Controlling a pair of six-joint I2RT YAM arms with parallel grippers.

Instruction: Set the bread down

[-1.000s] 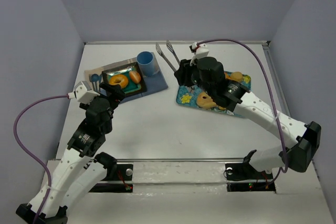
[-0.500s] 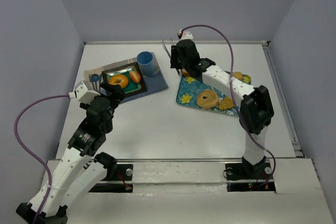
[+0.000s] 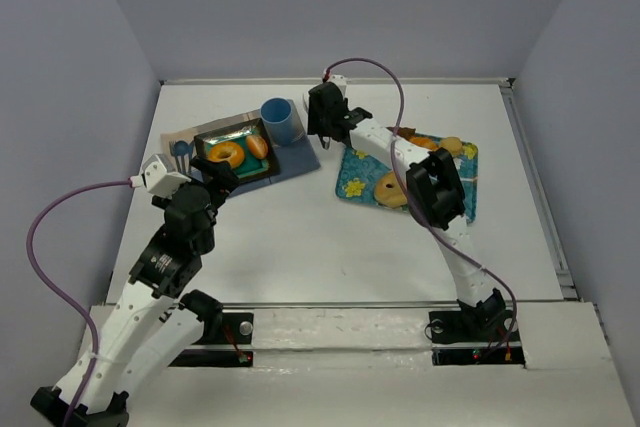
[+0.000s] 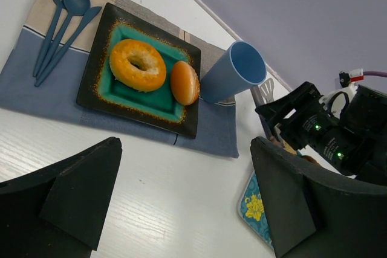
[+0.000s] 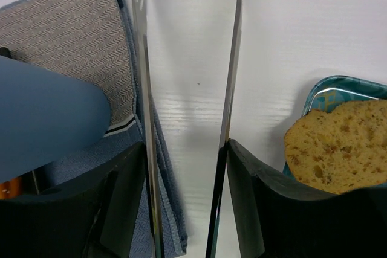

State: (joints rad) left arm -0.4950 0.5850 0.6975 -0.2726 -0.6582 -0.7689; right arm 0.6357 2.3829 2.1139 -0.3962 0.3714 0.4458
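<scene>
Since the bread slice (image 5: 338, 143) looks light, soft and crumbly, I reckon it wants taking by its opposite crust edges with a gentle squeeze, as a hard pinch would dent or tear it. It lies at the corner of the flowered tray (image 5: 313, 92), to the right of the tongs (image 5: 140, 58) and clear of them, not between the blades. The right gripper (image 5: 186, 146) has its jaws partway closed around those tongs, one finger against each metal arm, and the arms stand spread with nothing caught between them. On their left are the blue cup (image 5: 42, 119) and the placemat (image 5: 66, 34). The left gripper (image 4: 186, 143) hangs wide open, holding nothing
</scene>
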